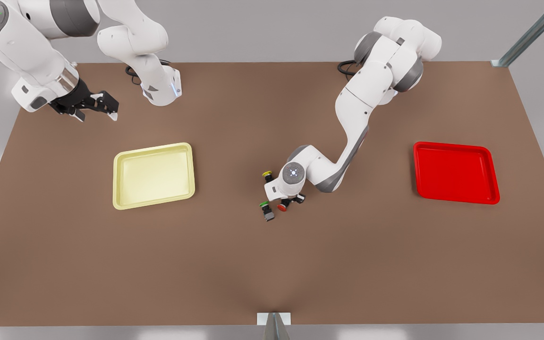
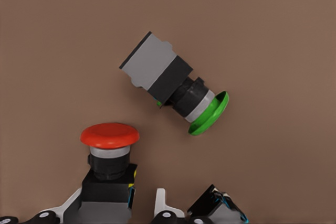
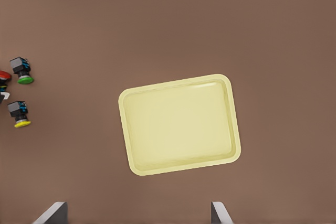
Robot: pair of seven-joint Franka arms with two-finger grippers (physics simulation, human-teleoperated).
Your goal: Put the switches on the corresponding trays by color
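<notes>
Left hand at red switch

- Front view: high above the tabletop, looking steeply down on both arms.
- Left wrist view: close, looking past the left claw at the red switch and green switch.
- Right wrist view: high over the yellow tray, also catching those switches.
</notes>
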